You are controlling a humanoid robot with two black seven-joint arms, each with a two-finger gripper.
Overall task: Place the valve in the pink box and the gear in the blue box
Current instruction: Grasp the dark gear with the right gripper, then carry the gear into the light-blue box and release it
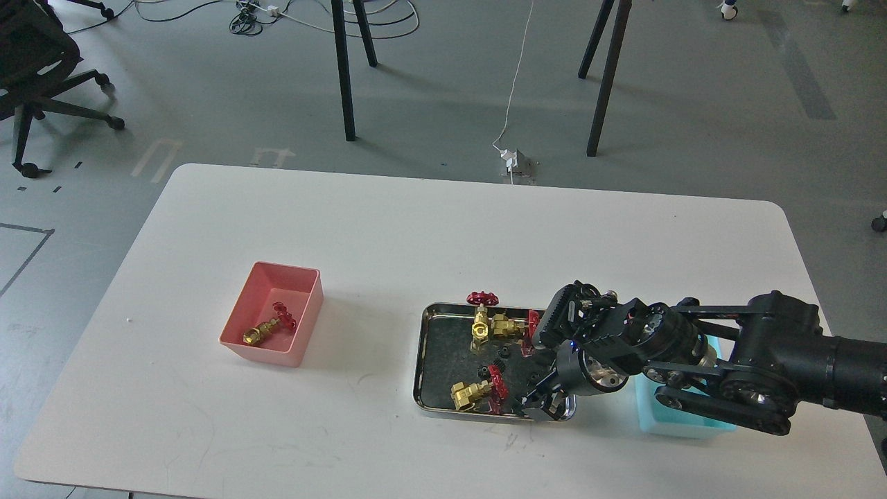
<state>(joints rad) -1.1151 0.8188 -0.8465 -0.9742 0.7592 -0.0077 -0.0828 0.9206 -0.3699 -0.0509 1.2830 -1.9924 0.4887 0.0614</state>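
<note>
Table (388, 229), white with rounded corners, carries everything; no brand, label or writing can be read on anything. Right arm (776, 360) comes in from the right edge and lies over the blue box (658, 419), which sits near the table's right front and is mostly covered. Pink box (305, 326) stands left of centre, well apart from the steel tray (423, 360), and holds one valve (267, 329) lying on its side. Tray holds three more valves (475, 391) and a few black gears (497, 355) between them. Right gripper (540, 367) sits over the tray's right part, fingers spread wide, one toward the far side and one at the near rim, nothing between them
</note>
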